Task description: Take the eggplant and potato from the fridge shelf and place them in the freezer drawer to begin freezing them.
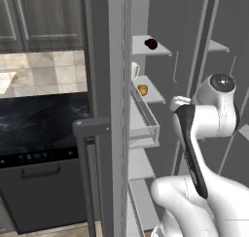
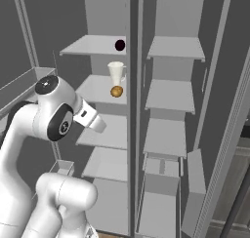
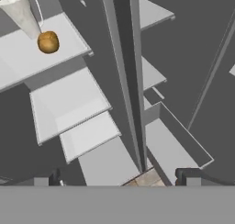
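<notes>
Potato [image 3: 48, 42] sits on fridge shelf [image 3: 27, 58] touching white cup [image 3: 22, 12], eggplant [image 2: 119, 45] one shelf above; gripper [image 3: 117, 177] spread wide, empty; both likely firm, rounded, slippery: grip across the middle, clear of cup

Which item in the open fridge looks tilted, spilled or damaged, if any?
Nothing stands out. The eggplant lies on the top shelf; the potato sits one shelf below, right beside the upright white cup. No spill or damage is visible.

Upper fridge shelf [image 2: 93, 46] w/ eggplant [image 2: 119, 45] on it, shelf below [image 2: 95, 89] w/ potato [image 2: 116, 91] touching white cup [image 2: 116, 73]
</notes>
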